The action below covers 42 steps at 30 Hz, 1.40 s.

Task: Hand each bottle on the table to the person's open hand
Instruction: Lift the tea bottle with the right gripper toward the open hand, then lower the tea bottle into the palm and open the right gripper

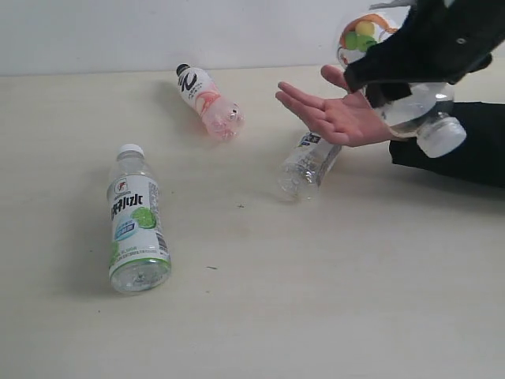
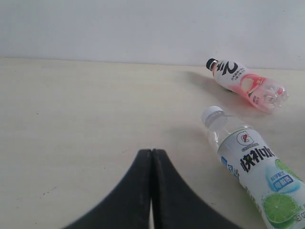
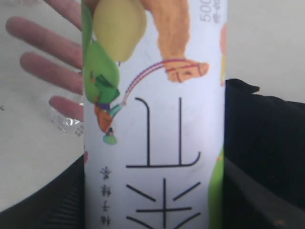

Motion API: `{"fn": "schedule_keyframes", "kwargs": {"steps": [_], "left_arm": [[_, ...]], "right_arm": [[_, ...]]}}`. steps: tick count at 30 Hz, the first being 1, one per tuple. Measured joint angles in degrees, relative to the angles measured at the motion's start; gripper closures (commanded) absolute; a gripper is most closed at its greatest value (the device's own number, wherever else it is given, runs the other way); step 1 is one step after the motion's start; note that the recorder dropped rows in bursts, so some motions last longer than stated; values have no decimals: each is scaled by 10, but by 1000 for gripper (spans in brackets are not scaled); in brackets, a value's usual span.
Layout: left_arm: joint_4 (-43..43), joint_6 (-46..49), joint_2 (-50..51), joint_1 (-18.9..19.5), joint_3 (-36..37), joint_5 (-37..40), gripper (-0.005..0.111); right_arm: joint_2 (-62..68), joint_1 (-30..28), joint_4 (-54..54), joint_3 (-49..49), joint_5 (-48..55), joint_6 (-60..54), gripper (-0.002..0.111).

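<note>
We log right gripper (image 3: 155, 200) clamped on fruit bottle (image 3: 152, 95), hand (image 1: 339, 118) beyond; left gripper (image 2: 151, 191) jaws pressed together, empty, lime bottle (image 2: 252, 167) ahead.

Clear glossy plastic bottles (image 1: 139, 221), matt table (image 1: 316, 300)

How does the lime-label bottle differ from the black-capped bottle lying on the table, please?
The lime-label bottle has a white cap, the black-capped bottle a black one. The lime-label bottle looks clear with a green label; the black-capped bottle is pinkish. In the exterior view the lime-label bottle lies nearer the camera than the black-capped bottle. Both lie on their sides on the table.
</note>
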Motion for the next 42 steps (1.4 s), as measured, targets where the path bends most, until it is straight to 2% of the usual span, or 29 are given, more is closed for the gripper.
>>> {"fn": "schedule_keyframes", "kwargs": {"steps": [5,9,15,24,33,39,42], "left_arm": [[0,0,0,0,0,0,107],[0,0,0,0,0,0,107],[0,0,0,0,0,0,107],[0,0,0,0,0,0,107],[0,0,0,0,0,0,107],[0,0,0,0,0,0,107],[0,0,0,0,0,0,107]], "right_arm": [[126,-1,27,-134,62,-6,108],[183,-12,49,-198,91,-7,108],[231,-28,53,-212,107,-8,108],[237,-30,55,-212,105,-8,106],[237,-30,55,-212,105,-8,82],[238,-30,54,-212,105,-11,50],[238,-30,54,-212,105,-18,27]]}}
